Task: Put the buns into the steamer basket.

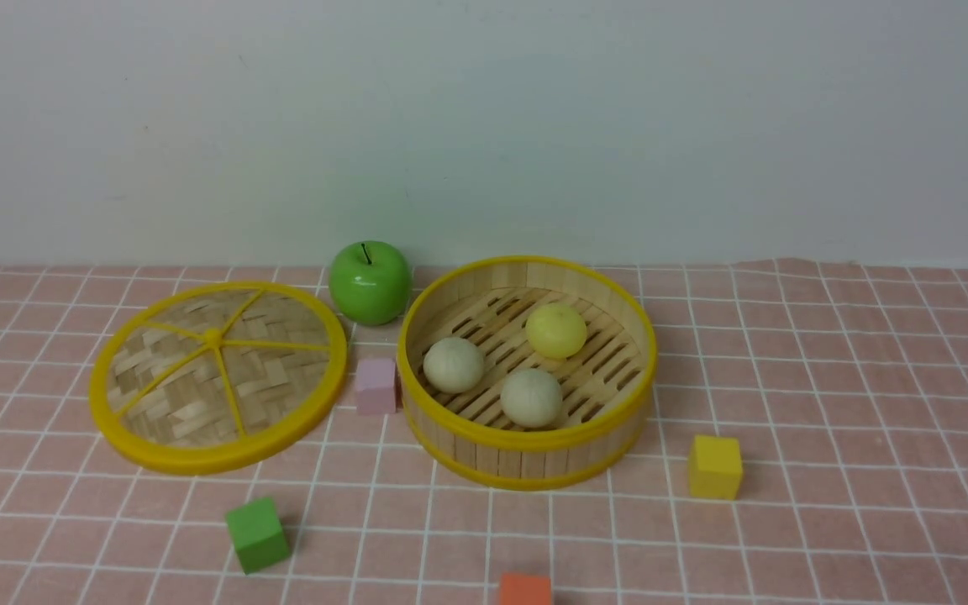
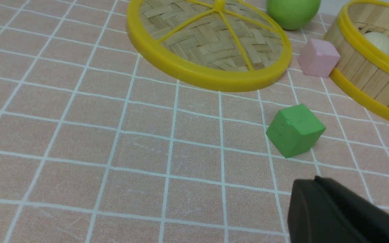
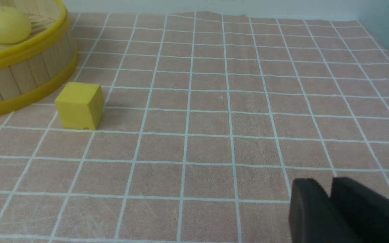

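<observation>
1. A matt, slatted wooden wall is seen on the round yellow-rimmed steamer basket [image 1: 526, 433].
2. Rough, woven bamboo-like strips are framed in smooth yellow on the flat disc lid [image 1: 173, 370].
3. A glossy, smooth skin is shown by the round green apple [image 1: 370, 283].

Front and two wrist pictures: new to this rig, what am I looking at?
It's a robot with two arms. The front picture comes from a camera between the arms, looking forward; each other picture comes from a camera on one wrist, where dark fingertips show: left gripper, right gripper. Neither gripper holds anything.

On the tiled-pattern surface sits a round steamer basket with three buns inside: two off-white, one pale yellow. Around it are a woven lid, a green apple and four cubes: pink, green, yellow, orange-red.
</observation>
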### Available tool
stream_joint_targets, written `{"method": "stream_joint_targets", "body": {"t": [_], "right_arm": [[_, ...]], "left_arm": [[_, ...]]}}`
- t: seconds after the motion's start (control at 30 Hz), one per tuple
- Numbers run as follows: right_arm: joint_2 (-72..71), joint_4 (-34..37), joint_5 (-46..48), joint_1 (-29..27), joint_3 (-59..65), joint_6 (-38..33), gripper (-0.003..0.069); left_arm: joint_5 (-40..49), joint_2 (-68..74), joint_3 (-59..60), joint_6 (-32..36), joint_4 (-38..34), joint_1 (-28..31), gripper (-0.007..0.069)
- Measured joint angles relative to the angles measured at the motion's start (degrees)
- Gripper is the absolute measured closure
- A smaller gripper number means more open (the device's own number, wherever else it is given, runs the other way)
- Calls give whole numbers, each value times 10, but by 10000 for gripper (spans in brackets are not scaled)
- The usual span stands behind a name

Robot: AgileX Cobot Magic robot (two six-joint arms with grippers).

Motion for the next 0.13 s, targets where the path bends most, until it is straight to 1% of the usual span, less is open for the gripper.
{"method": "stream_joint_targets", "body": {"t": [0.13], "right_arm": [[0, 0, 0, 0, 0, 0, 525]], "left_arm": [[0, 0, 0, 0, 0, 0, 603]]}}
